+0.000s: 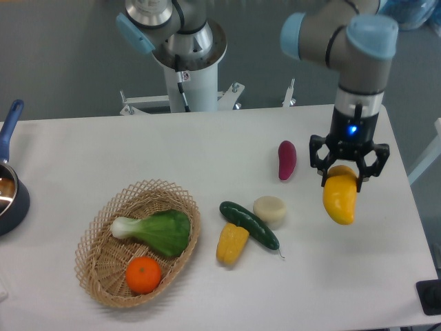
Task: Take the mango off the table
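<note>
The mango [341,198] is a glossy yellow-orange oblong fruit at the right side of the white table [83,145]. It hangs from my gripper [342,177], whose black fingers are shut on its upper end. The mango's lower end points down toward the table; it is well clear of the surface. The arm comes down from the upper right.
A purple sweet potato [286,159] lies left of the gripper. A cream round piece [269,209], a dark cucumber [249,225] and a ridged yellow corn piece [231,243] lie mid-table. A wicker basket [103,272] holds a leafy green [157,231] and an orange [143,274]. A blue pot [8,193] sits at the left edge.
</note>
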You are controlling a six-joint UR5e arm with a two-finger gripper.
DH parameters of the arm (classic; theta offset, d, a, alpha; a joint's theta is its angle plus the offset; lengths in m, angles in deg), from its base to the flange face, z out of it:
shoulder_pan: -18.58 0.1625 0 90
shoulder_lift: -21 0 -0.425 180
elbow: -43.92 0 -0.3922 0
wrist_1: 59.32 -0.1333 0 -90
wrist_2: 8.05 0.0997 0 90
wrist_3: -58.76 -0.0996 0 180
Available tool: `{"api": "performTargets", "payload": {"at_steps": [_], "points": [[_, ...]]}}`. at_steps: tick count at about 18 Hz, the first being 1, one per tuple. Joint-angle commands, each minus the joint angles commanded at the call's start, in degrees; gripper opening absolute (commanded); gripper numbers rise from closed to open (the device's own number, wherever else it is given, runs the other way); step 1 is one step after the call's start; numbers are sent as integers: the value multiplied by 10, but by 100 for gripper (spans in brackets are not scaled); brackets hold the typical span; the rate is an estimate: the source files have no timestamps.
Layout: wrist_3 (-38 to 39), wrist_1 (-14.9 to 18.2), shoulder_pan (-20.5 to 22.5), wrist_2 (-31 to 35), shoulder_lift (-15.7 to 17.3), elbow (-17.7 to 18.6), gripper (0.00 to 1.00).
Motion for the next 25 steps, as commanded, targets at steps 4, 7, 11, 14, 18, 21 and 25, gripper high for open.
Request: {"api": "performTargets", "payload": {"at_steps": [4, 7, 11, 14, 18, 21, 25], "points": [[49, 0, -7, -66, 2, -15, 36], [84, 0, -23, -68, 10, -13, 36], [93, 0, -25, -67, 13, -14, 36], [93, 0, -25, -67, 13, -13, 36], [93, 0, -25, -67, 14, -12, 36], [96, 0, -30, -68, 16, -12, 36], [111, 0, -35, -68, 16, -14, 37]]}}
